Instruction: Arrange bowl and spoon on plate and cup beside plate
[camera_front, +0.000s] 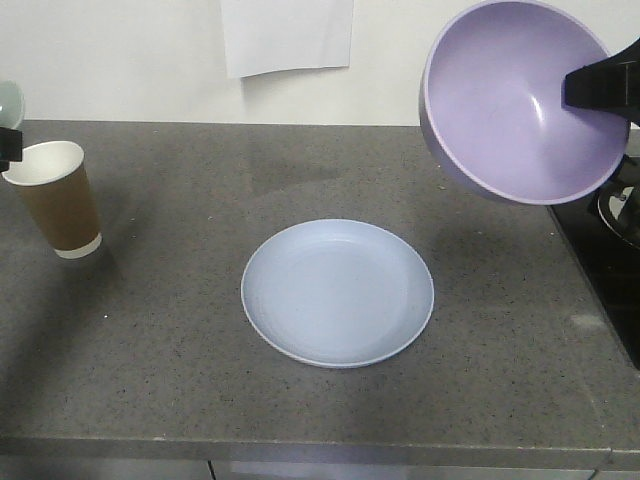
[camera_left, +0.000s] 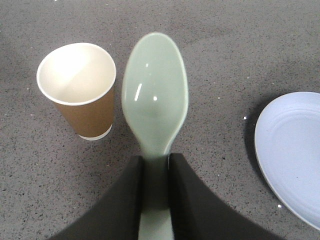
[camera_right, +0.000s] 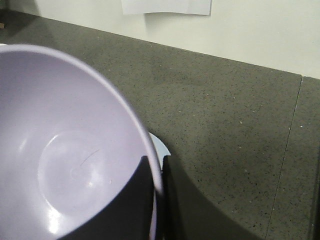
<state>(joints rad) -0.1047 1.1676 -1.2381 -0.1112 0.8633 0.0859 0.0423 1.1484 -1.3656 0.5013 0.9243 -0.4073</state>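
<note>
While right hand (camera_front: 588, 90) clamps bowl (camera_front: 505, 100) rim, bowl tilted aloft, plate (camera_front: 337, 292) lies below-left on surface (camera_front: 150, 350). Left hand (camera_left: 156, 170) clamped on spoon (camera_left: 155, 95) handle near cup (camera_left: 80, 90), farther off.

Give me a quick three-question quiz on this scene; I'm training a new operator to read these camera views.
1. True or false: the plate has nothing on it.
2. Which claw holds the spoon? A: left. B: right.
3. Fill in: the right claw grips the bowl by its ____.

Key: 1 true. 2 A, the left claw. 3 rim.
</note>
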